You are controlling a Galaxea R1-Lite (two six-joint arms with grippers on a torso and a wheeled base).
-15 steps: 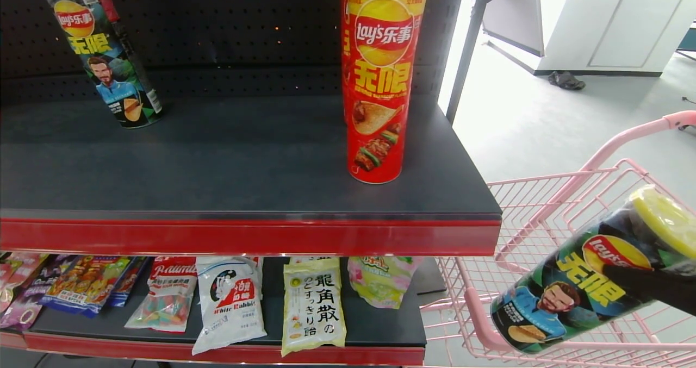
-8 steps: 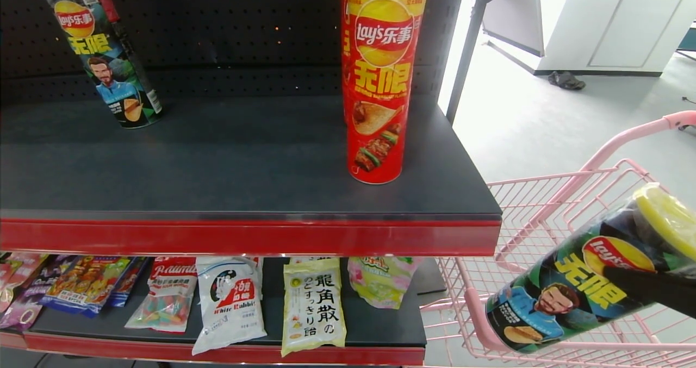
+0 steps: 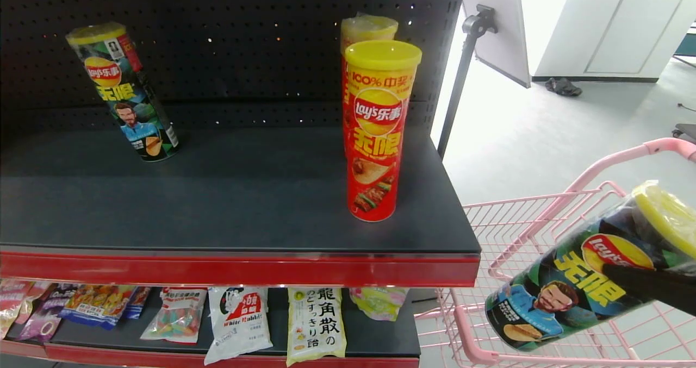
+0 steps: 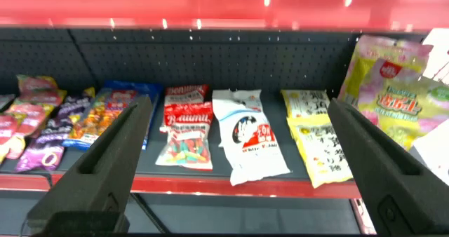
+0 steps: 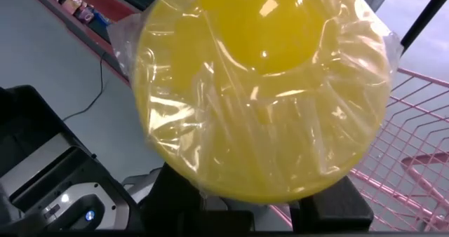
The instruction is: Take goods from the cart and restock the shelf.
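My right gripper (image 3: 647, 285) is shut on a green-and-black chip can (image 3: 571, 275) with a yellow lid. The can is tilted and held over the near corner of the pink cart (image 3: 544, 216), to the right of the shelf. In the right wrist view the can's wrapped yellow lid (image 5: 263, 83) sits just above my right gripper (image 5: 259, 209). On the dark upper shelf (image 3: 228, 205) stand a red chip can (image 3: 378, 134), another can (image 3: 367, 28) behind it, and a matching green can (image 3: 128, 96) at the left. My left gripper (image 4: 235, 170) is open and empty, facing the lower shelf.
The lower shelf (image 3: 380, 341) carries several snack bags, among them a white bag (image 3: 239, 322) and a yellow bag (image 3: 316, 324); the left wrist view shows the same bags (image 4: 249, 135). A red front lip (image 3: 239, 269) edges the upper shelf. Between the cans the upper shelf is bare. Open floor (image 3: 533, 134) lies behind the cart.
The head camera has risen, so the shelf and cans sit lower in the picture. The held can has crept slightly left with my right gripper.
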